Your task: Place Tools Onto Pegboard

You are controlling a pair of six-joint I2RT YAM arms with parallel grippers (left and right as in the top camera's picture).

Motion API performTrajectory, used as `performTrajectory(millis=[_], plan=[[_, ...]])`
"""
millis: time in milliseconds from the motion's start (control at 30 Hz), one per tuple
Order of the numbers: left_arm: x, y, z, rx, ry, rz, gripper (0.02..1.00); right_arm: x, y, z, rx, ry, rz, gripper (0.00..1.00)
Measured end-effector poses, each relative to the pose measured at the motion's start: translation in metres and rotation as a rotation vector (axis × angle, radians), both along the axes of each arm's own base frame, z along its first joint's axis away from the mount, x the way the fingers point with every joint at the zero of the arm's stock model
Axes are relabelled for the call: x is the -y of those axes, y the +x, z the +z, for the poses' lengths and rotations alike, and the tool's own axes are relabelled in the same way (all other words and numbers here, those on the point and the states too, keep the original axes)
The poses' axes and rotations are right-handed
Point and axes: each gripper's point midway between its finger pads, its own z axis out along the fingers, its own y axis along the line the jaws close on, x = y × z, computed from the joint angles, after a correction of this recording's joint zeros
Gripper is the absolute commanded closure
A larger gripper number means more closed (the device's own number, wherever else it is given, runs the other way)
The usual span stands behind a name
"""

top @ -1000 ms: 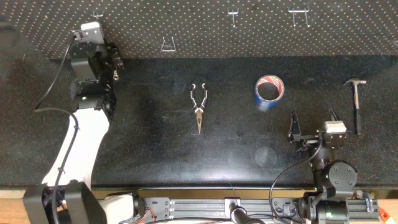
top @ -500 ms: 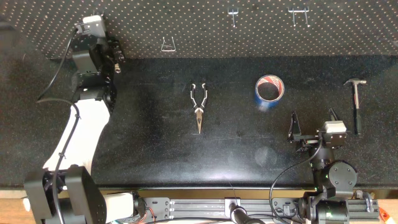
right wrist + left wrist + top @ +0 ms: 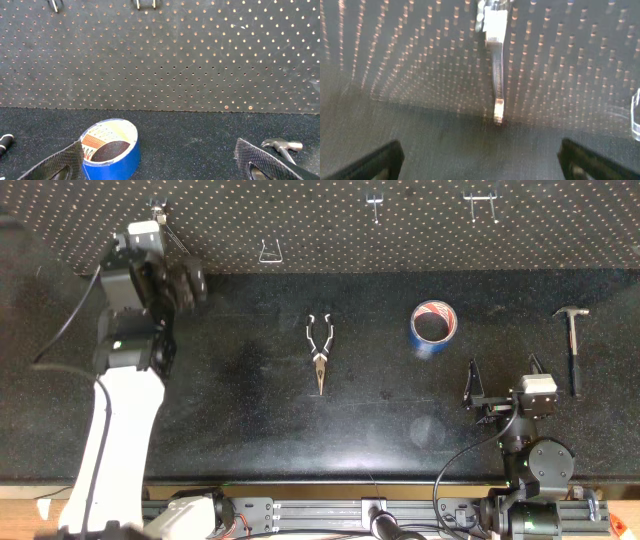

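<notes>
A slim metal tool (image 3: 496, 75) hangs upright against the pegboard (image 3: 410, 60), straight ahead of my left gripper (image 3: 480, 152). That gripper (image 3: 190, 280) is open and empty at the board's foot on the far left. Pliers (image 3: 319, 350) lie mid-table with their tip toward the front. A blue tape roll (image 3: 434, 324) (image 3: 110, 147) and a hammer (image 3: 572, 350) (image 3: 282, 145) lie to the right. My right gripper (image 3: 500, 382) (image 3: 160, 162) hovers open near the front, with the tape roll and hammer head just beyond its fingers.
Wire hooks stick out of the pegboard: a triangular one (image 3: 270, 252), one at the middle (image 3: 375, 202) and a double one (image 3: 482, 202). The black mat (image 3: 250, 410) between pliers and left arm is bare. A wooden strip (image 3: 300, 482) marks the front edge.
The left arm has risen and swung its gripper a little to the right along the pegboard's foot. The right arm and the tools on the table have not moved.
</notes>
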Motion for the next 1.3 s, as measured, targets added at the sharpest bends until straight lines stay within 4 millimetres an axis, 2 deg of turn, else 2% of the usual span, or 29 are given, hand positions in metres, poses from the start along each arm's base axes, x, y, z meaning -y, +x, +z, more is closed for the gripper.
performTrajectory(millis=[200,333,467,500,567,600,633,767,833,867,900,1000,1100,1300], plan=[[0.003,-0.045,0.004,-0.087,0.0,0.005,0.023,0.0,0.0,0.0,0.0,0.0,0.0,0.016],[0.002,-0.049,0.008,-0.081,0.004,0.016,0.023,0.0,0.0,0.0,0.0,0.0,0.0,0.016],[0.023,-0.048,0.003,-0.077,-0.135,0.004,0.02,0.0,0.0,0.0,0.0,0.0,0.0,0.016],[0.035,-0.052,-0.003,-0.105,-0.161,-0.001,0.02,0.0,0.0,0.0,0.0,0.0,0.0,0.016],[0.075,-0.062,-0.017,-0.18,-0.192,-0.061,0.02,0.0,0.0,0.0,0.0,0.0,0.0,0.016],[0.085,-0.066,-0.021,-0.194,-0.222,-0.048,0.02,0.0,0.0,0.0,0.0,0.0,0.0,0.016],[0.122,-0.081,-0.037,-0.284,-0.206,-0.099,0.02,0.0,0.0,0.0,0.0,0.0,-0.001,0.014],[0.187,-0.105,-0.088,-0.46,-0.226,-0.093,0.02,0.0,0.0,0.0,-0.001,0.0,-0.001,0.016],[0.199,-0.12,-0.111,-0.563,-0.203,-0.082,0.02,0.0,0.0,0.0,0.0,0.0,-0.002,0.016],[0.199,-0.131,-0.121,-0.644,-0.183,-0.058,0.02,0.001,0.0,0.0,-0.001,0.0,-0.003,0.016],[0.2,-0.134,-0.125,-0.679,-0.182,-0.041,0.02,0.001,0.0,0.0,-0.001,0.0,-0.003,0.018],[0.208,-0.127,-0.121,-0.75,-0.189,0.007,0.02,0.001,0.0,0.0,-0.001,0.0,-0.003,0.016],[0.228,-0.105,-0.116,-0.763,-0.242,0.024,0.018,0.001,0.0,0.0,0.0,0.0,-0.003,0.016],[0.253,-0.084,-0.124,-0.772,-0.307,0.016,0.023,0.001,0.0,0.0,0.0,0.0,-0.003,0.016]])
